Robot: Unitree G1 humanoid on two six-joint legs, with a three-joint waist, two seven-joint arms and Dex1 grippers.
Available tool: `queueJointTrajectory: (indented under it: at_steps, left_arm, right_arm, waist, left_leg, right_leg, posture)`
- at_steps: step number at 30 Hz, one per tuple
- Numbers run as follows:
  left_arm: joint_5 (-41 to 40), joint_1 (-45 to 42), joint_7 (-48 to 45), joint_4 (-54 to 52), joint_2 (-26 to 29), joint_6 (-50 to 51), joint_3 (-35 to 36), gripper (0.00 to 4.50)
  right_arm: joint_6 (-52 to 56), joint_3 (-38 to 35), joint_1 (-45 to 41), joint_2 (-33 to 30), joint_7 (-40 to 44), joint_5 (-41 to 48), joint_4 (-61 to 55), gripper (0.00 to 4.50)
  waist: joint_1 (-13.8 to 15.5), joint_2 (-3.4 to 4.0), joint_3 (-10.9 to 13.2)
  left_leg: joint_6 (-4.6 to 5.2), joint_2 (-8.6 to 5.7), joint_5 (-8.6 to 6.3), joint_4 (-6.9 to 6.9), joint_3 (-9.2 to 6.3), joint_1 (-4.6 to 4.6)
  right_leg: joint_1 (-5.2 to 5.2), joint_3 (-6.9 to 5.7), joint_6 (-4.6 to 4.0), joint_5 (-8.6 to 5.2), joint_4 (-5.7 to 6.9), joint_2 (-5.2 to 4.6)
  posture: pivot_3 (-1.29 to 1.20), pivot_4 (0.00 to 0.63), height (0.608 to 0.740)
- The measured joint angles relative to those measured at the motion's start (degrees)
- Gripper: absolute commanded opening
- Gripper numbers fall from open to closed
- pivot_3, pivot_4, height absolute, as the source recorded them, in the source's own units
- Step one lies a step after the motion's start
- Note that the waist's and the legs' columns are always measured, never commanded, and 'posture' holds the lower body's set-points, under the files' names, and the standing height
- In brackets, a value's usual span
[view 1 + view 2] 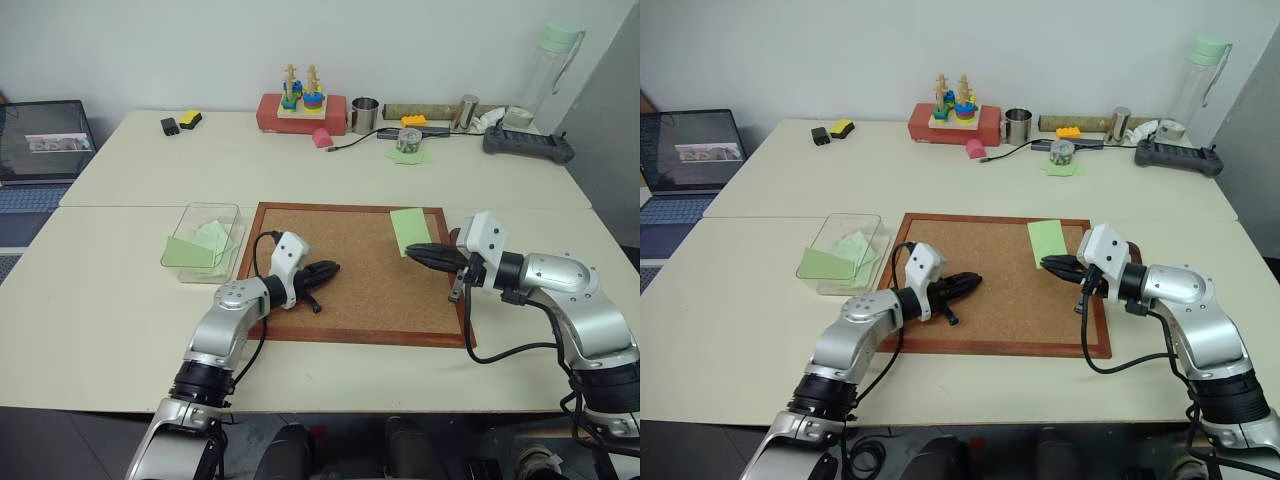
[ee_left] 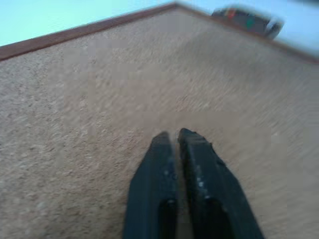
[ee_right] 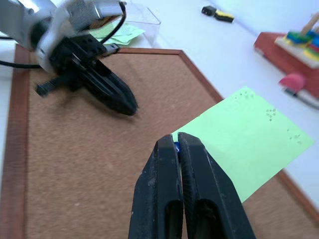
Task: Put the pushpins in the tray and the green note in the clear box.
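The green note [image 1: 410,230] is held up above the cork board [image 1: 355,300], near its far right corner. My right gripper [image 3: 175,139] hovers at the note's near edge, shut, with a tiny blue pushpin [image 3: 176,146] pinched at its tips. The left gripper [image 1: 335,268] hangs low over the middle of the board, its fingers [image 2: 162,149] pressed almost together with nothing visible between them. Just left of the board stands the clear box [image 1: 215,207], with pale green papers inside. The tray is out of view.
Along the table's far edge stand a red block with a stacking toy [image 1: 300,105], a metal cup [image 1: 365,113], a bottle [image 1: 550,70] and a black controller [image 1: 527,145]. A laptop [image 1: 45,140] sits far left.
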Motion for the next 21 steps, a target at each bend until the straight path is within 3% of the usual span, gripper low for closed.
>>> queueJointTrajectory:
  at_steps: [4, 8, 14, 21]
  left_arm:
    - [-15.7, 2.0, -0.3, -13.3, 1.1, 13.6, 6.7, 1.75]
    - [-26.7, 3.1, 3.0, -17.9, -0.9, 22.5, 10.2, 2.41]
    - [-27.6, 1.3, 7.3, -16.4, -4.3, 22.9, 8.9, 3.56]
    - [-26.1, -5.0, 8.9, -9.3, -9.4, 19.3, 6.9, 3.56]
  right_arm:
    - [-5.2, 0.7, -0.5, 0.5, -0.5, -3.0, 1.8, 0.00]
    - [-12.4, 1.8, -1.9, 0.5, -0.6, -6.6, 2.9, 0.00]
    - [-22.2, 3.9, -3.7, 0.8, -0.5, -10.4, 4.8, 0.00]
    - [-28.2, 5.4, -5.7, 0.6, 0.1, -11.4, 4.8, 0.00]
  waist:
    - [0.0, 0.01, 0.0]
    - [0.1, 0.00, 0.0]
    - [0.3, -0.01, 0.0]
    - [0.3, -0.03, 0.0]
  left_leg:
    - [-0.01, 0.01, 0.00, 0.00, 0.05, 0.00]
    - [-0.01, -0.02, 0.00, 0.04, 0.04, 0.02]
    - [-0.03, -0.06, 0.01, 0.04, 0.04, 0.03]
    - [-0.13, -0.05, 0.07, 0.03, 0.06, 0.01]
  right_leg:
    - [-0.01, 0.05, -0.01, 0.00, -0.03, -0.01]
    - [0.03, 0.05, -0.01, 0.00, -0.03, -0.01]
    - [0.05, 0.05, -0.02, 0.00, -0.03, -0.01]
    - [0.06, 0.06, -0.02, 0.01, -0.16, -0.01]
  posture:
    - [0.00, 0.150, 0.740]
    - [0.00, 0.150, 0.740]
    - [0.00, 0.150, 0.740]
    - [0.00, 0.150, 0.740]
